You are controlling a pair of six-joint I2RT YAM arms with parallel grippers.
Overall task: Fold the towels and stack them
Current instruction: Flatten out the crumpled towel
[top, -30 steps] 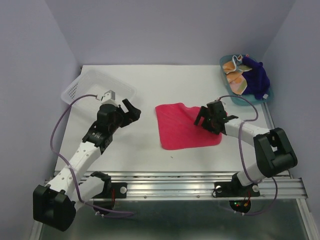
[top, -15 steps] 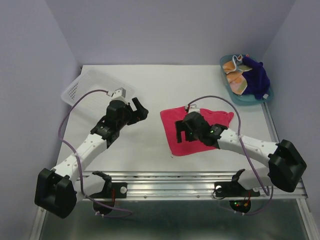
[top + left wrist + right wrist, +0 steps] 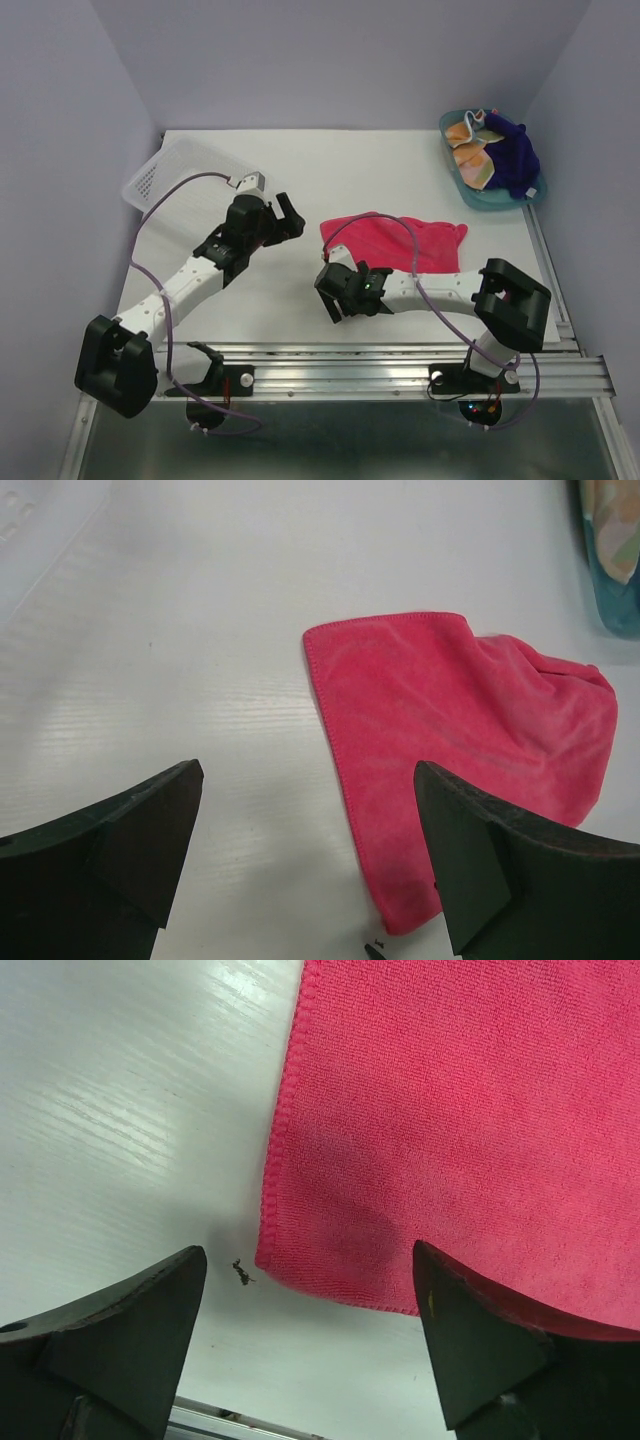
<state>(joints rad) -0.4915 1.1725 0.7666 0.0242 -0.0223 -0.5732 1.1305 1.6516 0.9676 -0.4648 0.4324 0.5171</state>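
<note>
The pink-red towel (image 3: pixel 415 245) lies on the white table, its right part rumpled. It also shows in the left wrist view (image 3: pixel 450 740) and in the right wrist view (image 3: pixel 460 1110). My right gripper (image 3: pixel 336 298) is open and empty, just above the towel's near-left corner (image 3: pixel 310 1330). My left gripper (image 3: pixel 292 218) is open and empty, a little left of the towel's far-left corner (image 3: pixel 310 870). The orange polka-dot towel (image 3: pixel 472 158) and the dark purple-blue towel (image 3: pixel 512 155) lie bunched in the teal tray.
The teal tray (image 3: pixel 500 203) stands at the far right; its edge shows in the left wrist view (image 3: pixel 612 610). A white perforated basket (image 3: pixel 160 172) stands at the far left. A small dark speck (image 3: pixel 240 1273) lies beside the towel corner. The metal front rail (image 3: pixel 380 360) runs along the near edge.
My right gripper has swept left across the pink towel from its middle to its near-left corner. The towel's right side has bunched up. My left gripper has moved right towards the towel.
</note>
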